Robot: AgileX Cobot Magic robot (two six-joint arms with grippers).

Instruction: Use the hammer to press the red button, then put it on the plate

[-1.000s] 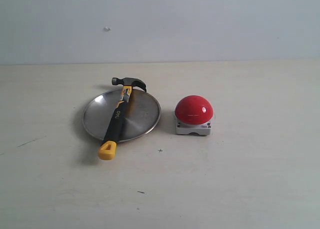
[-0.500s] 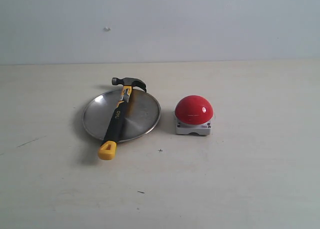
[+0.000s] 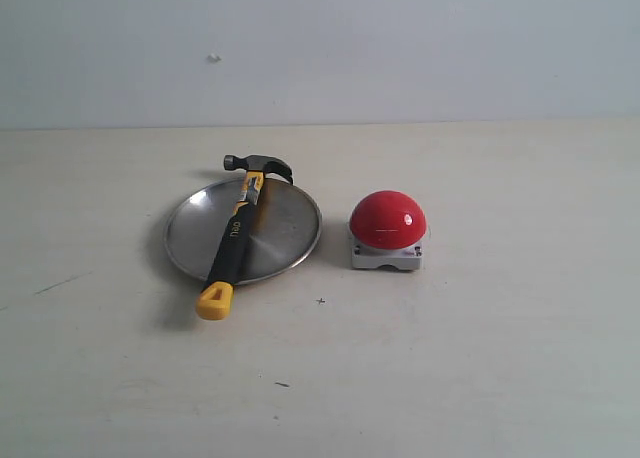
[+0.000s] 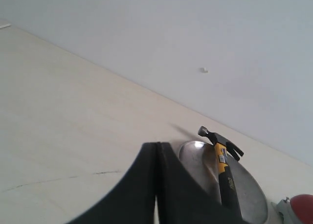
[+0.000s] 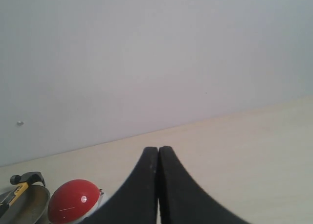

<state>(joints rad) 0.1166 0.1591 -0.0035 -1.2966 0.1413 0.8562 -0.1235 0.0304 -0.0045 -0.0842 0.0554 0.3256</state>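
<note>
The hammer (image 3: 238, 231) lies across the silver plate (image 3: 285, 230), its dark head past the far rim and its yellow end over the near rim on the table. To the plate's right sits the red button (image 3: 387, 221) on its grey base. Neither arm shows in the exterior view. In the left wrist view my left gripper (image 4: 157, 146) is shut and empty, well short of the plate (image 4: 247, 187) and hammer (image 4: 222, 158). In the right wrist view my right gripper (image 5: 158, 150) is shut and empty, with the red button (image 5: 72, 201) off to one side.
The pale table (image 3: 480, 358) carries a few small dark marks (image 3: 320, 301) in front of the plate. A plain light wall (image 3: 400, 48) stands behind the table's far edge.
</note>
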